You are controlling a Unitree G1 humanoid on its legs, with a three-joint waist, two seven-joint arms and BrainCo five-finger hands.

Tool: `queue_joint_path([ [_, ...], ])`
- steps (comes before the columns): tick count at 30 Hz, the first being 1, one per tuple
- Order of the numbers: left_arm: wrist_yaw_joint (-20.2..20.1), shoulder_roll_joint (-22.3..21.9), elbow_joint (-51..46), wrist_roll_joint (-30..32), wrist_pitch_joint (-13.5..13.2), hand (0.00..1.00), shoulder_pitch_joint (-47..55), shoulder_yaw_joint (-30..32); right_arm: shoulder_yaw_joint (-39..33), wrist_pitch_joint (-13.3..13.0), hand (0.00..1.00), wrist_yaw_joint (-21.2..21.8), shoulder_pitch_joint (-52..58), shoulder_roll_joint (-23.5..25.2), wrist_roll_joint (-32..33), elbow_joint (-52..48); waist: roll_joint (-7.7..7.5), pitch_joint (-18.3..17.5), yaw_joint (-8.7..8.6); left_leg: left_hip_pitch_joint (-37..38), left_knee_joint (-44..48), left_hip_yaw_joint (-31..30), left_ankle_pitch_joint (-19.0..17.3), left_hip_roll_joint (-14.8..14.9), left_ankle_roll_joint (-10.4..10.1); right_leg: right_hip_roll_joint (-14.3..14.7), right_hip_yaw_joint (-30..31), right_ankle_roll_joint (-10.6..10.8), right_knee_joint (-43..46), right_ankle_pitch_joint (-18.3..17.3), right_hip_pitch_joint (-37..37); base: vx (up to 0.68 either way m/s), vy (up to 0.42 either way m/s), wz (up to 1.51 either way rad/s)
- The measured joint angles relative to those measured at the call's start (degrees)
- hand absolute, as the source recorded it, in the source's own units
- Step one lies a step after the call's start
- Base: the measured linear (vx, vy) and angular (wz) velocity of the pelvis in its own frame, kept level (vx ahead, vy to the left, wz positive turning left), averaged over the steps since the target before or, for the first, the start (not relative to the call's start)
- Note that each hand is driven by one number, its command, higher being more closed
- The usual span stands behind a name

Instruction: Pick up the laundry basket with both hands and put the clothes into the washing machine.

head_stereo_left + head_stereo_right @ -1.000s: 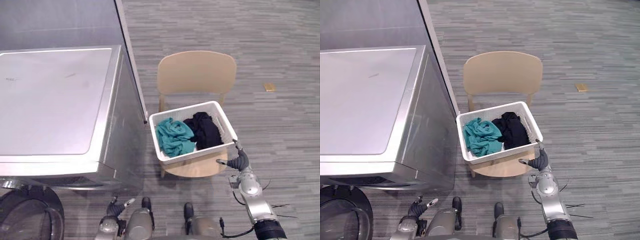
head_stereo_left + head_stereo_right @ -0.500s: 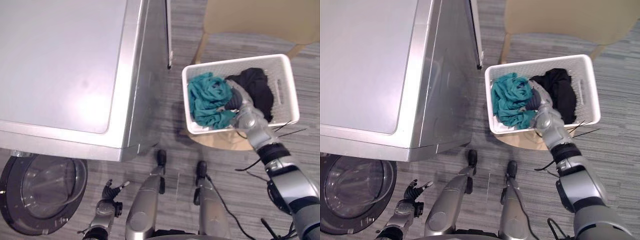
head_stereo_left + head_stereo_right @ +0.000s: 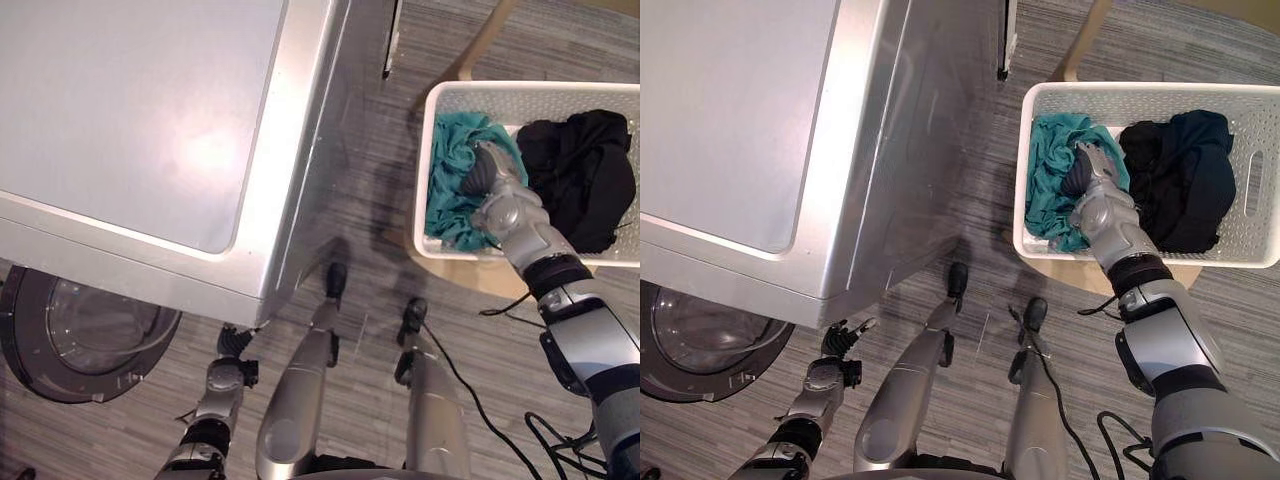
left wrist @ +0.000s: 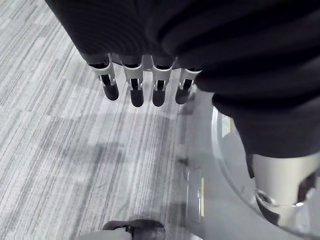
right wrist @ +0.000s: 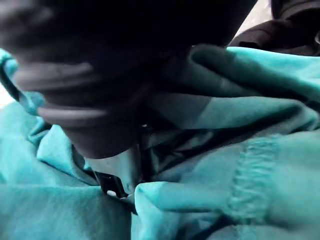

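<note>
Leftmost, the washing machine shows its round door. Just beside it the left hand hangs above the floor, fingers straight and loose. Further right, the white laundry basket sits on a chair. The right hand is buried in its teal garment, so I cannot tell its grip. A black garment lies alongside.

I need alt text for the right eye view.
The right robot hand rests on a teal garment in a white laundry basket, beside black clothes. The basket sits on a wooden chair by a silver washing machine; the left robot hand hangs open.
</note>
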Motion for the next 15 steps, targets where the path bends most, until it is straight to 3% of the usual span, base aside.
queue_joint_path([
  [4, -0.06, -1.05, 0.09, 0.02, 0.38, 0.0, 0.18, 0.22, -3.92, 0.09, 1.0, -0.33, 6.56, 0.87, 0.36, -9.96, -0.55, 0.27, -0.75, 4.54, -1.84, 0.34, 0.3, 0.31, -0.46, 0.2, 0.01, -0.52, -0.08, -0.54, 3.58, -0.01, -0.028, -0.02],
  [9, -0.13, -1.03, 0.39, 0.11, 1.48, 0.0, 0.55, 0.22, -16.57, 0.02, 1.0, -2.27, 18.66, 6.12, 3.76, -23.2, -2.27, 0.03, -1.71, 10.18, -3.81, 1.03, 0.46, 0.61, -0.65, 0.69, 0.38, -0.36, -1.92, -0.87, 8.77, 0.0, -0.018, -0.04],
  [11, -0.24, -0.54, 1.4, 0.21, 1.93, 0.0, 2.76, 0.33, -21.87, -0.15, 1.0, -3.49, 25.12, 12.17, 8.12, -27.97, -4.16, -1.56, -2.84, 13.5, -4.98, 1.17, 0.43, 0.69, -0.67, 0.98, 0.48, -0.08, -4.01, -1.05, 12.26, 0.04, -0.009, -0.1],
  [13, -0.36, -0.36, 2.74, 0.24, 2.92, 0.0, 4.61, 0.4, -24.23, -0.7, 1.0, -3.71, 29.92, 15.49, 11.38, -31.78, -5.47, -4.09, -4.11, 15.25, -6.5, 1.28, 0.31, 0.75, -0.83, 1.12, 0.65, 0.16, -5.38, -1.2, 13.81, 0.07, -0.011, -0.1],
  [15, -0.5, -0.37, 4.0, 0.39, 3.85, 0.0, 5.77, 0.39, -26.32, -1.3, 1.0, -3.9, 34.39, 18.39, 14.62, -35.31, -6.68, -5.72, -4.26, 17.61, -7.62, 1.64, 0.28, 0.76, -0.86, 1.27, 1.31, 0.26, -6.37, -1.15, 15.75, 0.1, -0.001, -0.15],
])
